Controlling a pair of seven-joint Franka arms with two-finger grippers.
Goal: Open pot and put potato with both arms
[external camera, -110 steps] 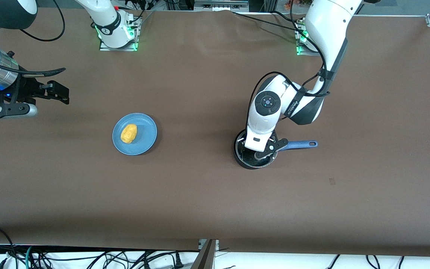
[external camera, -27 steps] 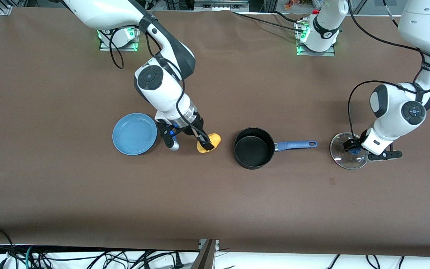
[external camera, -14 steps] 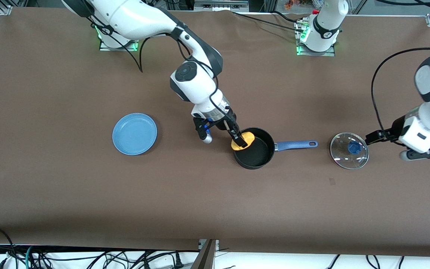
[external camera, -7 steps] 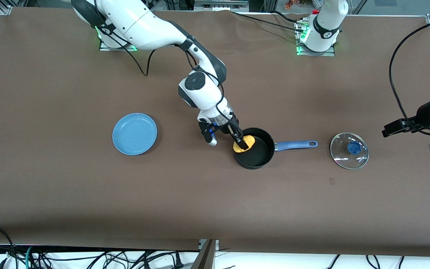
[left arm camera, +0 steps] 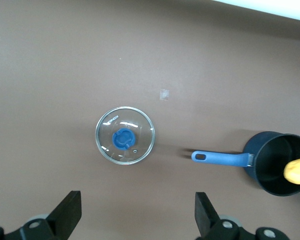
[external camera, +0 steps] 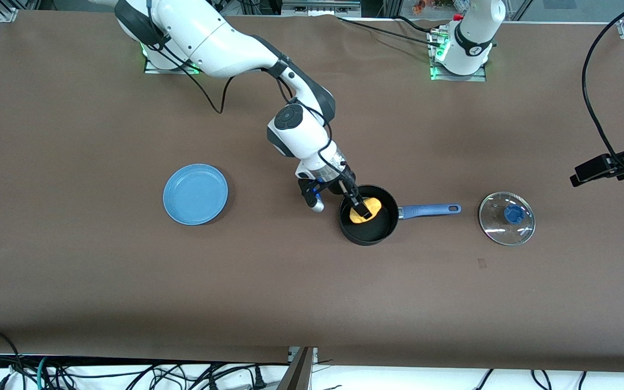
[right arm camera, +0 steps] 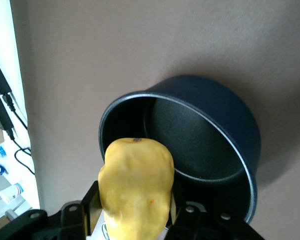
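Observation:
The black pot point(external camera: 369, 230) with its long blue handle point(external camera: 431, 209) stands open mid-table. My right gripper point(external camera: 362, 208) is shut on the yellow-orange potato point(external camera: 371, 206) and holds it over the pot's mouth. In the right wrist view the potato point(right arm camera: 135, 190) sits between the fingers, above the pot's rim point(right arm camera: 229, 150). The glass lid point(external camera: 507, 218) with blue knob lies on the table beside the handle's end, toward the left arm's end. My left gripper point(left arm camera: 139, 220) is open and empty, high over the table near the lid point(left arm camera: 125, 135); the pot point(left arm camera: 279, 162) also shows there.
An empty flat blue plate point(external camera: 195, 194) lies toward the right arm's end of the table. A small mark point(external camera: 481, 263) shows on the brown tabletop nearer the front camera than the lid. Cables hang along the front edge.
My right gripper has carried the potato from the blue plate to over the pot. My left gripper has drawn away from the lid, up and toward the table's end.

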